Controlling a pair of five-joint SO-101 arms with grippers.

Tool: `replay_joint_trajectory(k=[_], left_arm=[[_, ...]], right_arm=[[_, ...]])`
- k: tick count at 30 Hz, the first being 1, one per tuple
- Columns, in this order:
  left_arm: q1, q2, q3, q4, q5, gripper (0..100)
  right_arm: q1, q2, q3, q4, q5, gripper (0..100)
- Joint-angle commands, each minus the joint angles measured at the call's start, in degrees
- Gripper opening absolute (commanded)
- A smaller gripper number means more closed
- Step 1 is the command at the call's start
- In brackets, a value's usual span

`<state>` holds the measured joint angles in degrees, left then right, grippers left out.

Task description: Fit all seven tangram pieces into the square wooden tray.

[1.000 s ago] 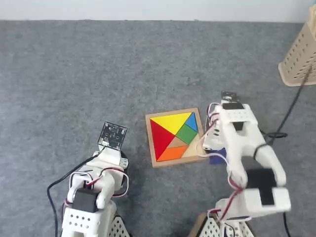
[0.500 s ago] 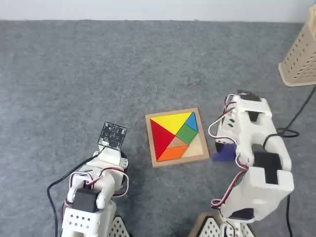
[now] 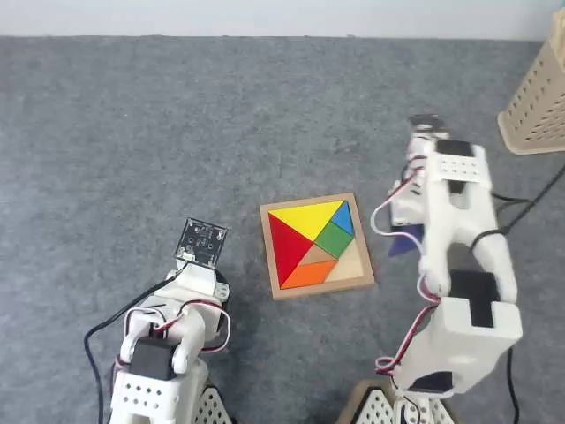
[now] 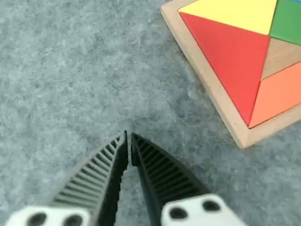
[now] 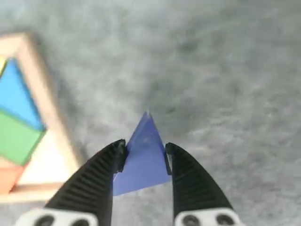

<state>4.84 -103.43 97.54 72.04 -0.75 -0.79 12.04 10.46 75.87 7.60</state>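
Grip on the blue triangle

Right gripper pinches the triangle across its two slanted edges, over the carpet and just beside the tray, where one corner slot lies bare. The piece looks thin, stiff, light and smooth-sided, so it may pivot or slip in the grip. Left gripper sits closed and empty near the tray.

We see a grey, felt-like surface. The square wooden tray lies flat on it near the middle, and a pale perforated stand sits at the far right edge.
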Motion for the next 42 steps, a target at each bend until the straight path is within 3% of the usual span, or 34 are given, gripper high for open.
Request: replay_joint_trajectory(k=[1,5,10,17,26,42], left_arm=[[-0.35,-1.14,-1.01,0.35,0.53,1],[-0.35,-1.14,-1.01,0.35,0.53,1],[-0.35,-1.14,-1.01,0.35,0.53,1],[-0.35,-1.14,-1.01,0.35,0.53,1],[-0.35,-1.14,-1.01,0.35,0.53,1],[-0.35,-1.14,-1.01,0.35,0.53,1]], right_arm=[[-7.52,-6.02,1.05,1.98,-2.90,0.7],[-14.99,-7.78,2.99,1.54,-8.70,0.9],[-19.03,-2.86,1.41,1.54,-12.57,1.0],[-19.30,6.20,-3.87,3.91,-17.05,1.1],[-17.63,6.81,-7.38,5.67,-24.26,5.2],[-16.66,6.55,-13.89,4.09,-24.26,2.5]])
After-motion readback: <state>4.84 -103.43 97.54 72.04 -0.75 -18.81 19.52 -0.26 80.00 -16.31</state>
